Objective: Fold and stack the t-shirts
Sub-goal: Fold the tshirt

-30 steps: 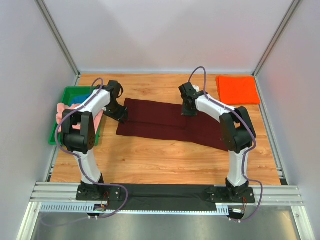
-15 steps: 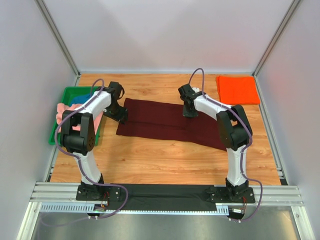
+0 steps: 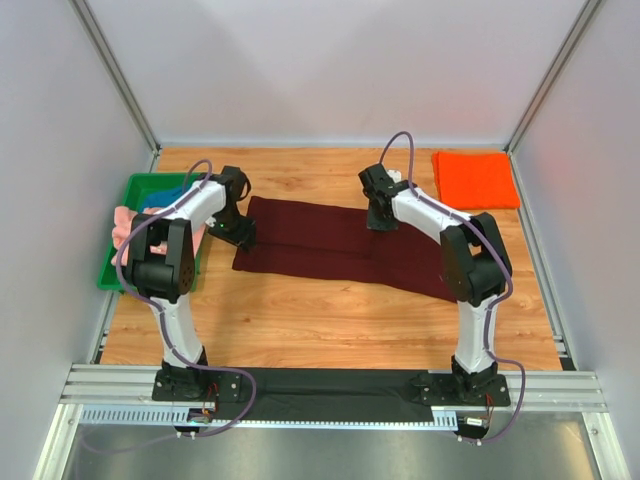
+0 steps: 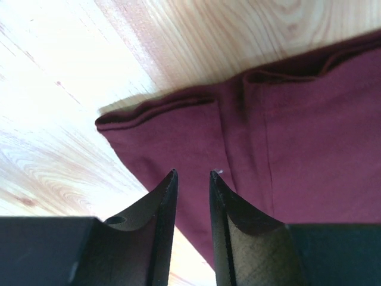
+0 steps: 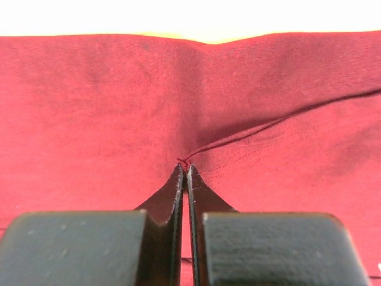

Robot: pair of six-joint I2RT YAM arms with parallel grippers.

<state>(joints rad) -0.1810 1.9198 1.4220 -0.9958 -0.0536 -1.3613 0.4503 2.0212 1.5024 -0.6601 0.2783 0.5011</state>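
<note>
The large dark maroon t-shirt (image 3: 320,240) lies spread flat across the middle of the table. My left gripper (image 3: 240,232) is low over its left end; in the left wrist view the gripper (image 4: 191,174) has its jaws a little apart, with the maroon cloth (image 4: 297,119) under them. My right gripper (image 3: 380,220) is at the shirt's far edge; in the right wrist view the gripper (image 5: 184,167) is shut on a small pinch of the maroon cloth (image 5: 89,107). The bright orange t-shirt (image 3: 475,178) lies folded at the back right.
A green tray (image 3: 110,275) stands at the left edge and holds the salmon-pink t-shirt (image 3: 125,225) and the blue t-shirt (image 3: 160,197). Grey walls close in the back and both sides. Bare wood shows in front of the maroon shirt.
My right arm has shifted slightly at the shirt's far edge. My left arm has barely moved. The maroon shirt lies as before.
</note>
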